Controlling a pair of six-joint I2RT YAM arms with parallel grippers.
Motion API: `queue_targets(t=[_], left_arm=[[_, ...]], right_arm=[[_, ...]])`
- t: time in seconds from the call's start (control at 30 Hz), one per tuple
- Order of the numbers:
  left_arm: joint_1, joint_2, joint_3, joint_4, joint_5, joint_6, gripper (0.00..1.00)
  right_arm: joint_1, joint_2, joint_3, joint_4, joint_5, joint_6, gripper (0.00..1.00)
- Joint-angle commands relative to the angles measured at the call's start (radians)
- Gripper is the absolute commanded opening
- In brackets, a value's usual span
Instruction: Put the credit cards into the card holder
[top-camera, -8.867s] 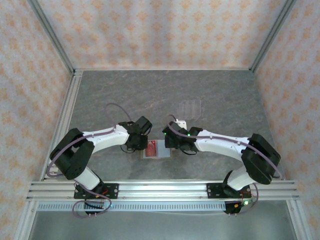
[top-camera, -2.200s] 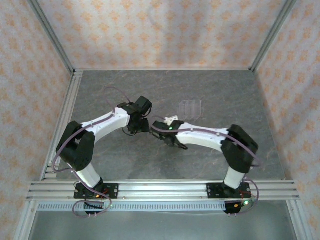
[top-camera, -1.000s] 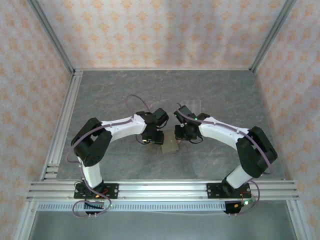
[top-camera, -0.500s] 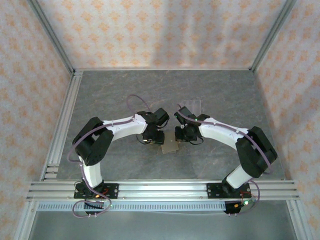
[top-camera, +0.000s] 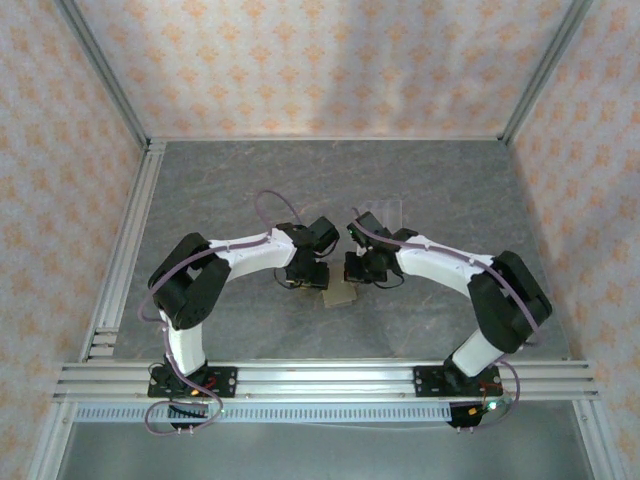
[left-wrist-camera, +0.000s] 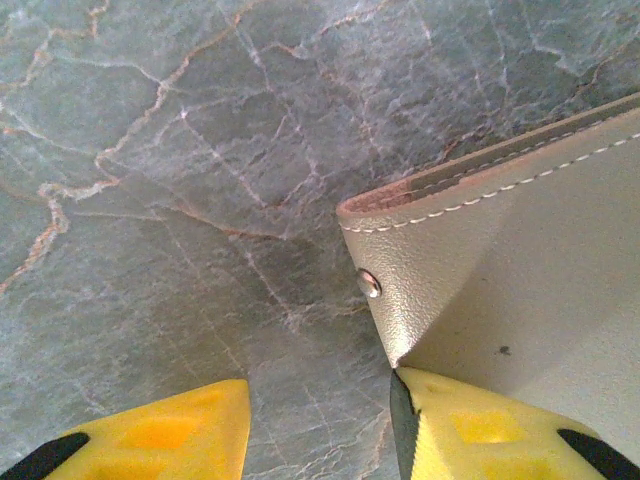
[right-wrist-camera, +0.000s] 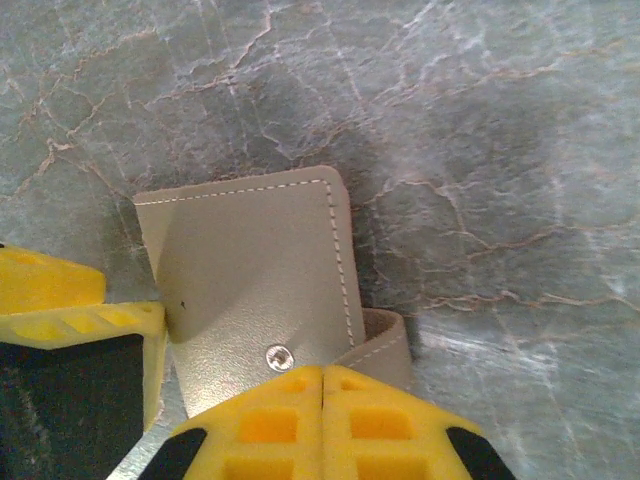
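The card holder (top-camera: 339, 296) lies folded shut on the table, olive-tan with pale stitching and a small metal stud (right-wrist-camera: 279, 357). No credit cards can be seen; they are hidden. My right gripper (right-wrist-camera: 322, 385) is shut, its tips pressed together over the near edge of the card holder (right-wrist-camera: 250, 270), beside the stud. My left gripper (left-wrist-camera: 320, 430) is open, and its right finger (left-wrist-camera: 480, 430) touches the corner of the card holder (left-wrist-camera: 510, 250). From above, the left gripper (top-camera: 309, 277) and right gripper (top-camera: 356, 270) meet over the card holder from either side.
A clear plastic slotted stand (top-camera: 388, 211) sits just behind the right arm, partly covered by it. The grey marbled table (top-camera: 250, 180) is walled on three sides, with an aluminium rail (top-camera: 320, 378) along the near edge.
The card holder, open with a red card showing 8.9 s ago, is now folded shut. Over the last second the right gripper edged slightly further over it.
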Motion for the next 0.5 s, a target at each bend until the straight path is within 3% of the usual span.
queue_targets(t=[0.0,0.47], left_arm=[[-0.009,0.028,-0.004,0.020,-0.008,-0.004,0.43],[-0.014,0.036,0.003,0.023,-0.007,-0.001,0.42]], right_arm=[[-0.011,0.016,0.006,0.056,-0.059,0.022,0.00],[-0.016,0.071,0.029,0.093,-0.131,0.041,0.00]])
